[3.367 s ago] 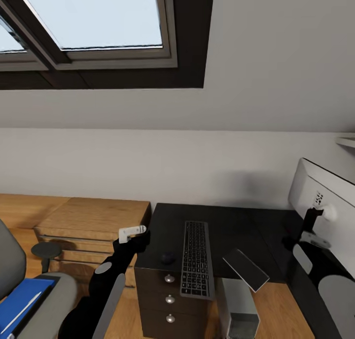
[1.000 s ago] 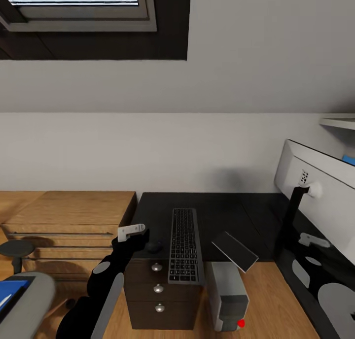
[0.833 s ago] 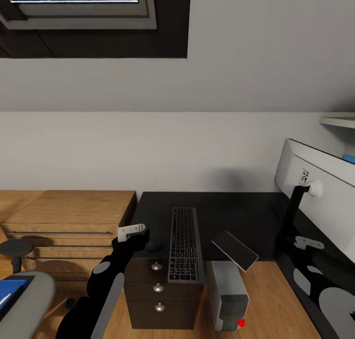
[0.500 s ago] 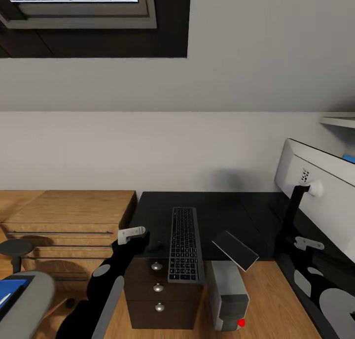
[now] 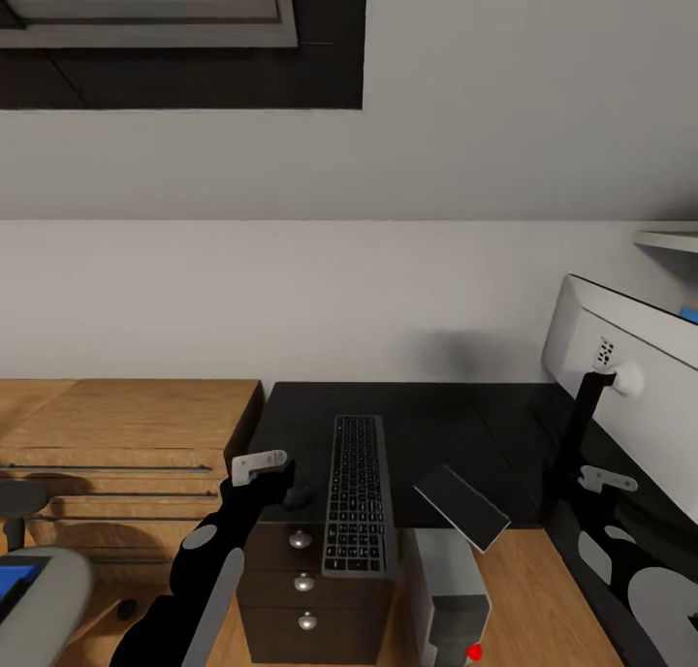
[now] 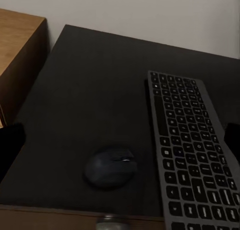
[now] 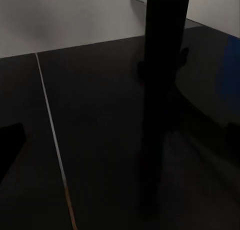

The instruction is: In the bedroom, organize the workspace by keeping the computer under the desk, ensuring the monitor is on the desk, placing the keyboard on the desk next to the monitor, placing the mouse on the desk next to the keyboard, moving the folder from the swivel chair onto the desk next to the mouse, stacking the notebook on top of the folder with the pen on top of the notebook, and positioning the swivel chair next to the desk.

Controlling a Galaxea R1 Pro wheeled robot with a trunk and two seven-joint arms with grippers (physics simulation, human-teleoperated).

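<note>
Head view: left pincer [image 5: 276, 475] is hovering spread open just beside the mouse [image 5: 298, 497] at the surface [image 5: 436, 425] edge, keyboard [image 5: 355, 492] lying alongside. Right pincer [image 5: 606, 480] is sitting near the monitor [image 5: 630, 396] stand; can't tell its state.

Matte black desk [image 5: 436, 434], grey-framed dark-keyed keyboard [image 5: 357, 492], white-backed monitor [image 5: 640, 396], light wooden cabinets [image 5: 126, 444] at left

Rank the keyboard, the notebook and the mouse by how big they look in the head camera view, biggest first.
1. keyboard, longest by far
2. notebook, a smaller dark slab hanging over the desk edge
3. mouse, small and partly behind the left gripper
</note>
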